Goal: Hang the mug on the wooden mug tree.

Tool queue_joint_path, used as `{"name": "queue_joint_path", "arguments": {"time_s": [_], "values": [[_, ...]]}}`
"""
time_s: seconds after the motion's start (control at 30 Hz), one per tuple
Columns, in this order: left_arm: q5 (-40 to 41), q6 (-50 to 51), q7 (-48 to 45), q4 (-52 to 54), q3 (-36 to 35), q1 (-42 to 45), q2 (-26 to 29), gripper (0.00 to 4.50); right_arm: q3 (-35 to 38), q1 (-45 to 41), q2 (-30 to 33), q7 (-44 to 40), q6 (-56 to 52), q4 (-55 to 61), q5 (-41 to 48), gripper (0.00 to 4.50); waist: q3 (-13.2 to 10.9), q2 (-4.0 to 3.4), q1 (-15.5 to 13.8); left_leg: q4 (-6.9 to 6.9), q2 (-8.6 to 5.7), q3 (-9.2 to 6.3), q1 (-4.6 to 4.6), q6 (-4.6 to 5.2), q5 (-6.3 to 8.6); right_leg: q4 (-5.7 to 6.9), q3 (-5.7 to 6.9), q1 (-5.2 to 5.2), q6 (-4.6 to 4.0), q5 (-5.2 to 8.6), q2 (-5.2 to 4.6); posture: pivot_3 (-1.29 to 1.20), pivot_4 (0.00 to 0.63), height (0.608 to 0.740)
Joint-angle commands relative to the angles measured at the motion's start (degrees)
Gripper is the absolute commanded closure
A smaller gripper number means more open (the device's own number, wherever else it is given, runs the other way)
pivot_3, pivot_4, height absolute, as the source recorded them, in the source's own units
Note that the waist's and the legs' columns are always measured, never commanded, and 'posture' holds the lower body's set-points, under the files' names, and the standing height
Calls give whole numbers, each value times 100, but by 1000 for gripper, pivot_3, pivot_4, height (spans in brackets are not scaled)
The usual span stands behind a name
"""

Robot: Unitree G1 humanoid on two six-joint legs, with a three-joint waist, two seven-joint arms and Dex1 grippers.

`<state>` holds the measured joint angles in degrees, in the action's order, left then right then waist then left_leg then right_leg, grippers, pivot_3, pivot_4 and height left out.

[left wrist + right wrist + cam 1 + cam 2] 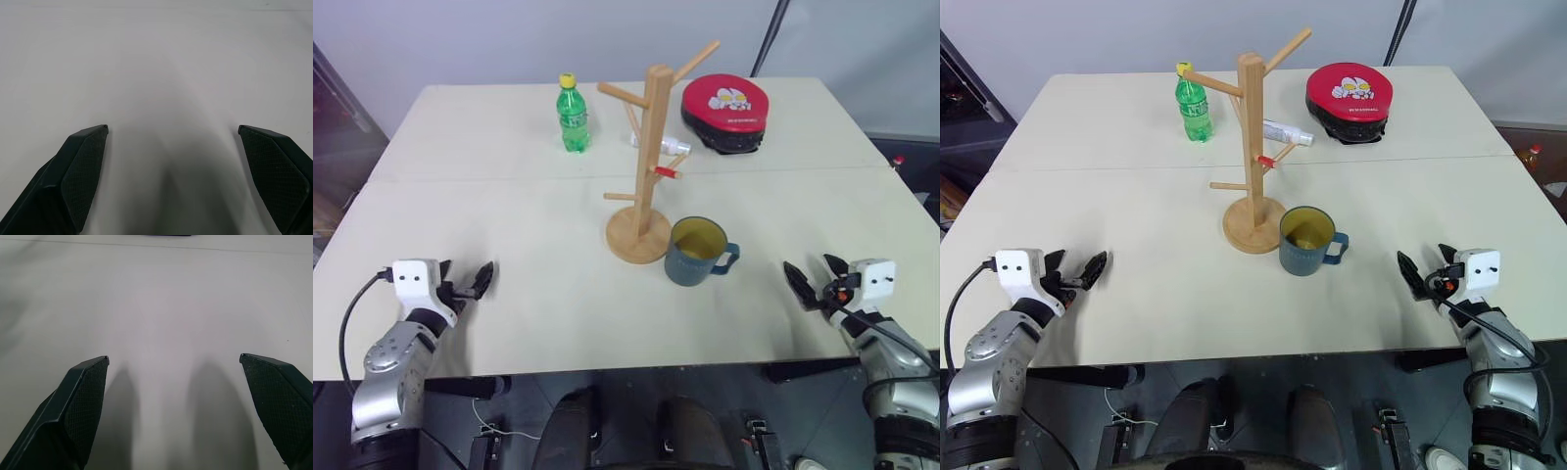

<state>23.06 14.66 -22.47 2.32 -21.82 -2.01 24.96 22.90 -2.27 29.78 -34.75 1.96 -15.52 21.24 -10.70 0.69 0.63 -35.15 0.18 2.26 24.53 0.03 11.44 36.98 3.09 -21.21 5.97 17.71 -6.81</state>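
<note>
The mug (697, 252) is standing upright on the table (509, 225), just beside the wooden mug tree (646, 157) base. Left gripper (172, 128) and right gripper (173, 357) are spreading 2 fingers wide, holding nothing; wrist views are showing bare tabletop.

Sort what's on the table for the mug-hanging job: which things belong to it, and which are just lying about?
Belongs to the job:
- teal mug, upright beside the tree's base
- wooden mug tree
- left gripper and right gripper, both open and empty

Just lying about:
- green plastic bottle
- red round pad with a cartoon face
- small white bottle lying behind the tree
</note>
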Motion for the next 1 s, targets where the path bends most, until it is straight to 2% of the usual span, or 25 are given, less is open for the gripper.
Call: {"name": "queue_joint_path", "arguments": {"time_s": [0.03, 0.3, 0.4, 0.6, 0.83, 1.0], "values": [[17, -21, -15, 189, -107, 14, 75, 0, 61, -61, 53, 73, 23, 314, 19, 58, 0, 0, 0, 0, 0, 0, 0, 0, 0, 0, 0, 0, 0, 0, 0, 0, 150, 740], [93, 54, -149, 257, 9, 77, 59, 0, 93, 171, 37, 269, -183, 846, 17, 58, 0, 0, -4, 0, 0, 0, 2, 0, 0, 0, 0, -2, 0, 0, 0, 0, 150, 740], [200, 17, -458, 418, 154, 63, 56, 0, 156, 388, 40, 357, -363, 1289, 85, 58, 0, 0, -13, 0, 0, 1, 6, 0, 0, -2, 0, -4, -1, 0, -1, 0, 150, 740], [215, -55, -1334, 991, 835, 17, 195, 0, 156, 1160, 6, 294, -733, 2512, 310, 58, 1, -2, -13, 3, 1, 1, 13, -1, 1, -7, -2, -10, -4, 2, -1, 0, 150, 740], [149, -196, -2596, 1543, 1706, -67, 683, 0, -190, 2395, -56, -217, -872, 3806, 493, 58, 6, -13, 1, 14, 7, 1, 17, -1, 1, -31, -3, -12, -18, 1, 3, 0, 150, 740], [266, -106, -3065, 2017, 2167, 16, 847, 0, -780, 2370, -398, 101, -729, 4076, 62, 58, 9, -30, 15, 16, 22, 4, 19, -2, 2, -71, -2, -18, -35, -9, 12, 0, 150, 740]]}}
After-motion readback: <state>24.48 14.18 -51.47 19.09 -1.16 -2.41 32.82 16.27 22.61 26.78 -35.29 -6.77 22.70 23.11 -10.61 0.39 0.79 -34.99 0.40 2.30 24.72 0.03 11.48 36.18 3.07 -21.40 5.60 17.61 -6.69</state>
